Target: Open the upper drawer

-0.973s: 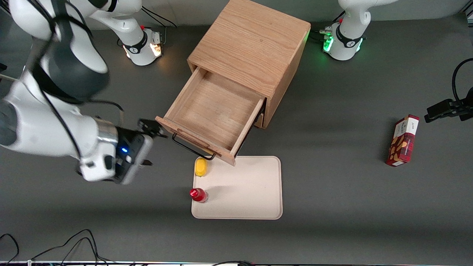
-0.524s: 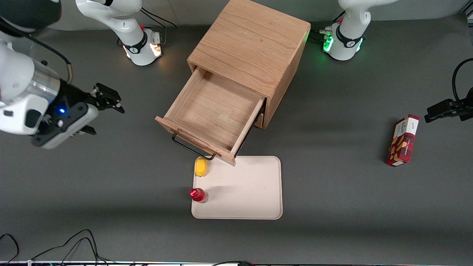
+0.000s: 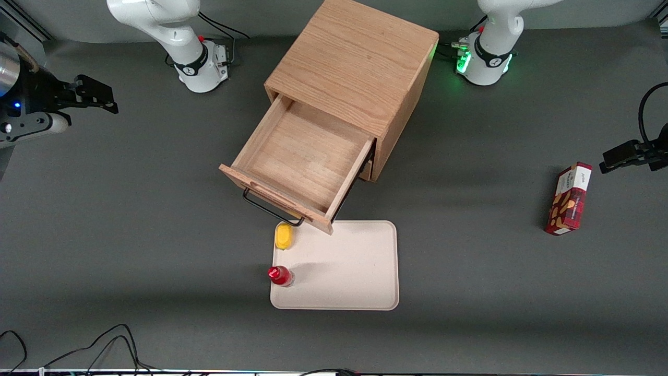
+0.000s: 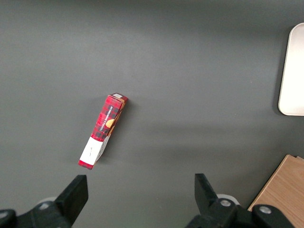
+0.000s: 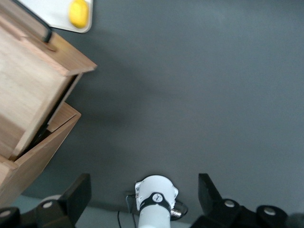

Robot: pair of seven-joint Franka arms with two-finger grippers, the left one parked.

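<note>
Gripper: we saw the gripper (image 3: 96, 94) at the working arm's end of the table, well apart from the cabinet (image 3: 355, 68), its fingers spread and holding nothing.
Upper drawer: the upper drawer (image 3: 305, 156) stood pulled far out of the cabinet, its inside bare; from the gripper it lay at about four o'clock in the front view.
Handle: the black wire handle (image 3: 271, 209) ran along the drawer's front, its long axis from ten to four o'clock.
Tray: the tray (image 3: 360, 277) lay just in front of the drawer.
Judgement: we took the opening as done.
</note>
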